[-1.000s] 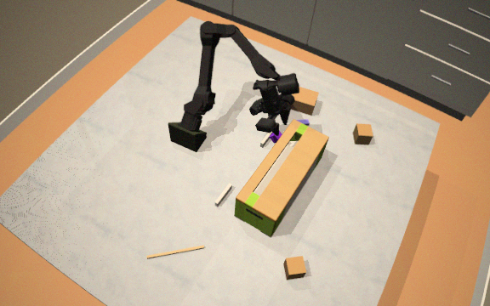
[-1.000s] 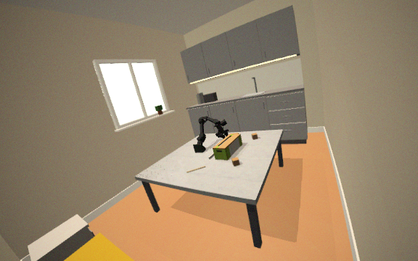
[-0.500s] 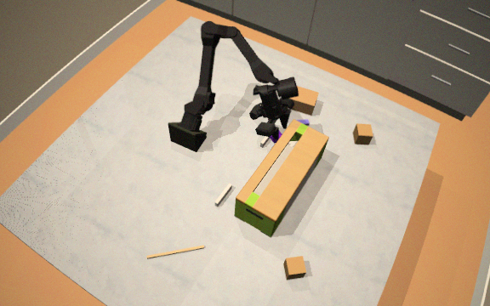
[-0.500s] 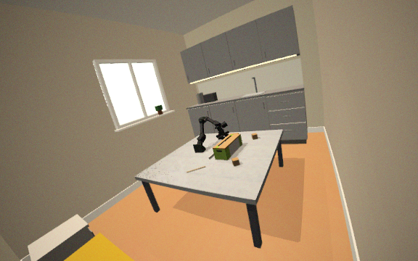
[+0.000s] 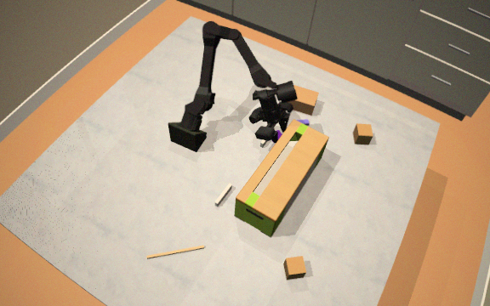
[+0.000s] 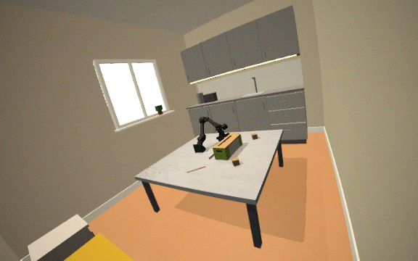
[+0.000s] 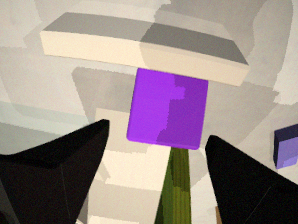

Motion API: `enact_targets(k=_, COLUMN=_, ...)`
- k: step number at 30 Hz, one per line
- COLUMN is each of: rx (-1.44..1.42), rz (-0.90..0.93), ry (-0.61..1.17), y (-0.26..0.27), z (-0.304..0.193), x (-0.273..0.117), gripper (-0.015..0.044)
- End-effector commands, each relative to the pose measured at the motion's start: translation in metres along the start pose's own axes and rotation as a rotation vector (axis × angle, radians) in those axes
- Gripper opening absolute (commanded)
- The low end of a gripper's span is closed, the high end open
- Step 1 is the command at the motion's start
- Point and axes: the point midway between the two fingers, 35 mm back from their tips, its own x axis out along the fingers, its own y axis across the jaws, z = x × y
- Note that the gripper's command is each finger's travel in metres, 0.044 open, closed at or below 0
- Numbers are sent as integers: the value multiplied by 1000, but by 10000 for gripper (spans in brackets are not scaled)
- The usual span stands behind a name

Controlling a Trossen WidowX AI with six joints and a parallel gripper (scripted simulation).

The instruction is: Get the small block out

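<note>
"Purple block (image 5: pixel 279 135) (image 7: pixel 167 109): location?"

"On the bench (image 5: pixel 143 170) (image 6: pixel 209 177), outside the box (image 5: pixel 296 170) (image 6: pixel 227 146), near one end."

"Claw (image 5: pixel 276 133) (image 6: pixel 222 139) (image 7: pixel 158 135)?"

"Fingers apart, nothing clamped; wrist view puts the block between and beyond the tips, a lavender piece (image 5: pixel 303 121) (image 7: pixel 287 146) farther right."

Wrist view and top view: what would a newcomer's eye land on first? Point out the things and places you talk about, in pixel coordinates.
The bright purple block (image 7: pixel 167 109) (image 5: pixel 279 135), ahead of the open gripper (image 7: pixel 158 135) and beside a pale strip (image 7: pixel 140 56) in the wrist view. From the top, the long orange-and-green box (image 5: pixel 289 170) near the table's middle, with the black arm (image 5: pixel 207 64) arching toward its far end.
</note>
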Motion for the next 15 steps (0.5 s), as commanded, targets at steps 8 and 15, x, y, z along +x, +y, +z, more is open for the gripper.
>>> enact_targets(k=8, rx=7, rz=4, ry=-5, y=1, z=7, x=10, gripper=206)
enact_targets(k=15, rx=7, rz=4, ry=-5, y=1, z=7, x=10, gripper=62)
